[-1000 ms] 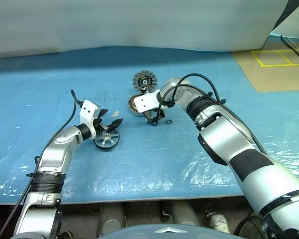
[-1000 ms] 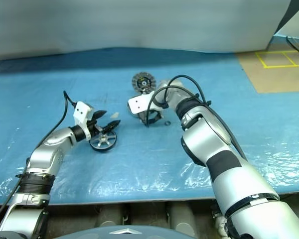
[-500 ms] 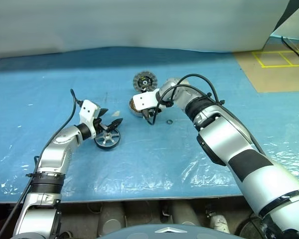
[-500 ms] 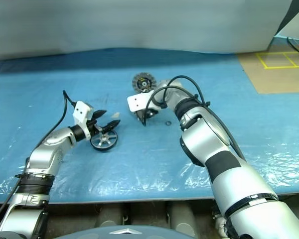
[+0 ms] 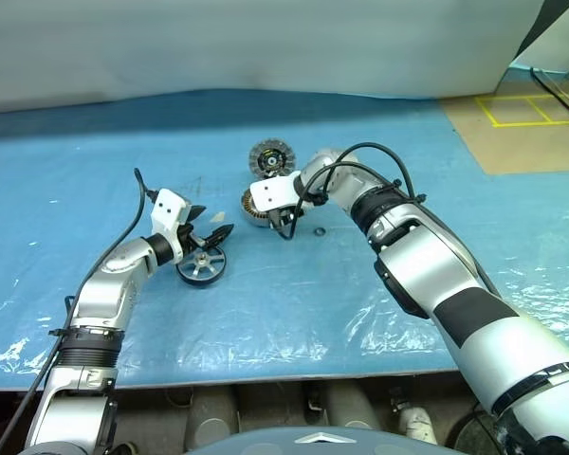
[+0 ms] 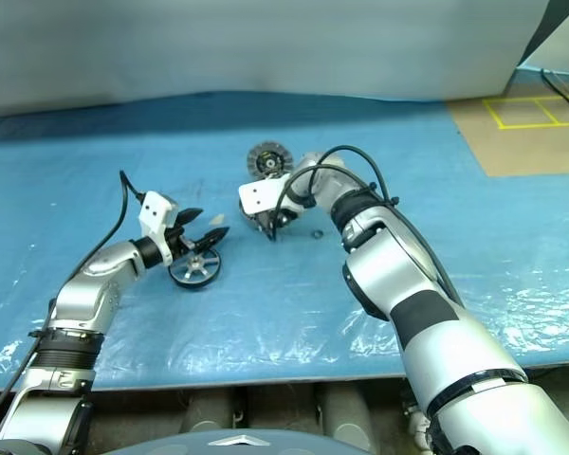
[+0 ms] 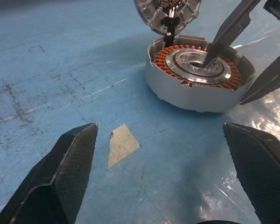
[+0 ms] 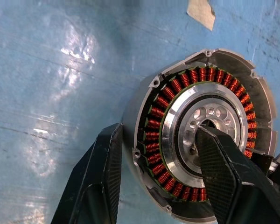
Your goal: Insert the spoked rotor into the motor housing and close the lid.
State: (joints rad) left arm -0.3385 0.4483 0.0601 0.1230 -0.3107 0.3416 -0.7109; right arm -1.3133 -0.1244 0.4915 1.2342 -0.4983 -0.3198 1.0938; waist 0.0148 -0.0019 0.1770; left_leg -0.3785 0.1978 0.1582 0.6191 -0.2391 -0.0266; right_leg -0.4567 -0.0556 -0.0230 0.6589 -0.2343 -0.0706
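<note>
The spoked rotor [image 5: 201, 268], black-rimmed with silver spokes, lies flat on the blue sheet. My left gripper [image 5: 207, 226] hovers open just above and behind it, holding nothing. The motor housing [image 8: 177, 79], a silver cup with copper windings, sits at mid-table [image 5: 253, 205]. My right gripper [image 8: 158, 135] is shut on it, one finger [image 8: 219, 172] in the centre bore and the other [image 8: 100, 182] against the outer wall. The left wrist view also shows the housing [image 7: 196, 93]. The lid [image 5: 268, 158] lies just behind the housing, its segmented face up.
A small dark ring [image 5: 320, 230] lies on the sheet right of the housing. A pale tape patch [image 7: 122, 143] sits between rotor and housing. Brown floor with yellow tape [image 5: 526, 109] borders the far right. The sheet's front edge [image 5: 266, 365] is near.
The right gripper's fingers have closed from wide apart onto the housing's ring. The left arm and the rotor have not moved.
</note>
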